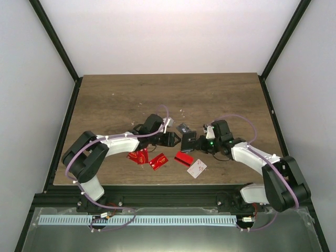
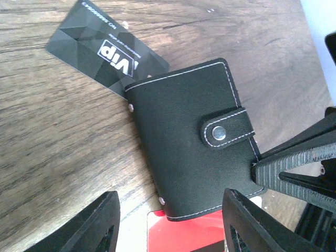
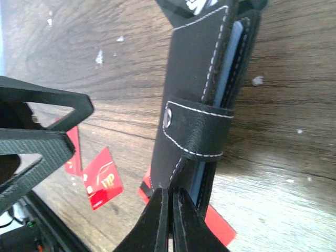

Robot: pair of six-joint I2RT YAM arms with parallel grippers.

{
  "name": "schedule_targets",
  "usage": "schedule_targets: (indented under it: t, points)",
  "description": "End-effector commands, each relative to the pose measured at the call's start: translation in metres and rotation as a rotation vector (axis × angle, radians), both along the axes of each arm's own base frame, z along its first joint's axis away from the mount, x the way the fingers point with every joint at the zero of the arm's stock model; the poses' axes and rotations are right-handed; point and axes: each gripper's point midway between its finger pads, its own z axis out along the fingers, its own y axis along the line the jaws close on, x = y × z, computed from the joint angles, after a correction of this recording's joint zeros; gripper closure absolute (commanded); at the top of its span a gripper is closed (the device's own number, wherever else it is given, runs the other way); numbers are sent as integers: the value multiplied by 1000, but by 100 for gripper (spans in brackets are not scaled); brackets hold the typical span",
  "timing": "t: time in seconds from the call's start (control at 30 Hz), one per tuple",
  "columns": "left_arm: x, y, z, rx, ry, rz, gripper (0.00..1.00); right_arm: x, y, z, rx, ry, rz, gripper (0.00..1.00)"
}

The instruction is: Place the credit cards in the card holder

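The black card holder (image 1: pixel 188 140) is held tilted over the table, its snap strap fastened. It is near the middle of the left wrist view (image 2: pixel 194 147) and the right wrist view (image 3: pixel 191 79). My right gripper (image 3: pixel 170 210) is shut on the edge of its cover; in the top view it is at the holder's right side (image 1: pixel 197 143). My left gripper (image 2: pixel 168 231) is open and empty just left of the holder (image 1: pixel 173 139). The dark grey card (image 2: pixel 105 50) lies partly under the holder's far corner. A red card (image 2: pixel 205 236) lies under its near end. More red cards (image 1: pixel 137 156) (image 1: pixel 157 161) and the white card (image 1: pixel 197 168) lie nearer.
The wooden table (image 1: pixel 121 100) has black frame posts at its left and right edges. A red card with gold marks (image 3: pixel 102 178) lies left of the holder in the right wrist view. The left gripper's fingers (image 3: pixel 37 131) show at that view's left edge.
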Motion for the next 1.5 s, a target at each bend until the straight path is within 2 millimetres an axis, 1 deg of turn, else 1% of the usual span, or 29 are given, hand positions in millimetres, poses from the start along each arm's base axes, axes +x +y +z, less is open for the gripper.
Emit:
schedule_targets:
  t: [0.0, 0.07, 0.13, 0.2, 0.23, 0.33, 0.4, 0.5, 0.67, 0.77, 0.87, 0.93, 1.03, 1.13, 1.37, 1.4, 1.47]
  points:
    - [-3, -8, 23, -116, -18, -56, 42, 3, 14, 27, 122, -57, 35, 99]
    - [-3, -7, 24, -140, -7, -54, 40, 4, 15, 31, 133, -68, 37, 99]
    - [-2, -4, 21, -147, 3, -48, 40, 5, 13, 29, 113, -65, 32, 99]
    - [-1, -3, 17, -142, 5, -45, 39, 5, 3, 16, 32, -19, 7, 98]
    - [0, -3, 16, -141, 4, -46, 39, 6, -4, 8, -21, 1, -12, 93]
    - [0, -5, 11, -140, 9, -59, 39, 3, -15, -9, -107, 58, -31, 70]
    - [0, -8, 8, -140, 17, -70, 39, 2, -17, -15, -128, 82, -40, 59]
    - [1, -11, 1, -137, 36, -80, 39, 3, -19, -18, -139, 88, -53, 44]
    - [2, -15, -5, -127, 50, -91, 40, 11, -32, -25, -227, 80, -95, 31]
    - [3, -19, -8, -123, 57, -100, 40, 17, -29, -28, -228, 72, -79, 29]
    - [4, -23, -9, -122, 62, -107, 40, 23, -22, -31, -209, 70, -55, 32]
    - [5, -25, -11, -115, 63, -109, 40, 29, -22, -35, -225, 70, -53, 38]
    - [5, -25, -14, -103, 66, -109, 40, 34, -21, -38, -245, 74, -42, 50]
    - [5, -25, -16, -96, 65, -115, 40, 33, -20, -41, -247, 83, -28, 64]
    - [3, -27, -22, -94, 72, -126, 41, 28, -4, -43, -153, 83, 24, 95]
    - [2, -27, -20, -96, 71, -128, 41, 27, -3, -42, -143, 80, 28, 99]
    - [2, -25, -17, -96, 61, -125, 41, 27, 0, -38, -117, 69, 37, 99]
